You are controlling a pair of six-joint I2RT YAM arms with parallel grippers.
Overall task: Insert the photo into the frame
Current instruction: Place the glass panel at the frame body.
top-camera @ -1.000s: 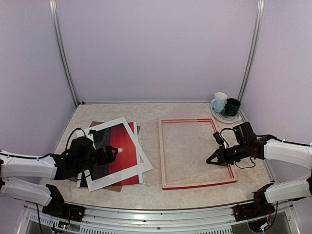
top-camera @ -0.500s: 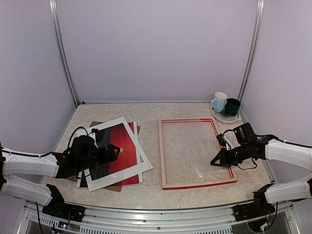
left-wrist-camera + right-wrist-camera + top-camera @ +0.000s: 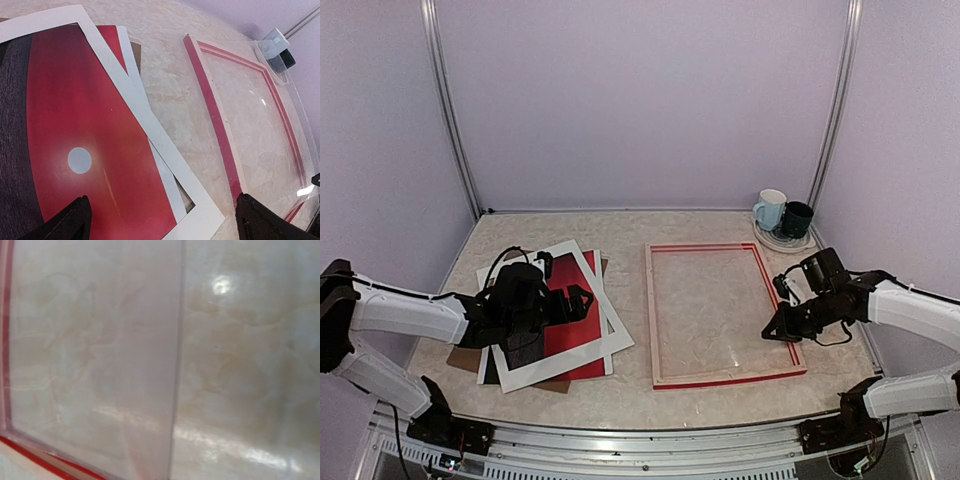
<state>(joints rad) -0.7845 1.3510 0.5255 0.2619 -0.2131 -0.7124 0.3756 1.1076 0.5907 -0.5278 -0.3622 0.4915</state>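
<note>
The photo [image 3: 75, 115], a red sky with a white sun, lies at the left of the table under a white mat [image 3: 130, 95]. Seen from above, my left gripper [image 3: 578, 300] hovers over the photo [image 3: 568, 335]. In the left wrist view it [image 3: 162, 225] is open wide, its fingertips [image 3: 75, 220] straddling the photo's lower edge and the mat's corner and holding nothing. The red frame [image 3: 720, 380] lies flat at centre right with a clear pane [image 3: 95, 365] inside. My right gripper [image 3: 769, 333] is shut at the frame's right rail. Its fingers are out of the right wrist view.
A brown backing board [image 3: 460, 355] sticks out from under the photo stack. A white mug [image 3: 772, 208] and a dark mug [image 3: 797, 218] stand on a plate at the back right. The frame's left rail [image 3: 212, 115] runs close to the mat's corner.
My left gripper has risen and moved right and away over the photo, still open. My right gripper has slid right from inside the frame to its right rail, still shut.
</note>
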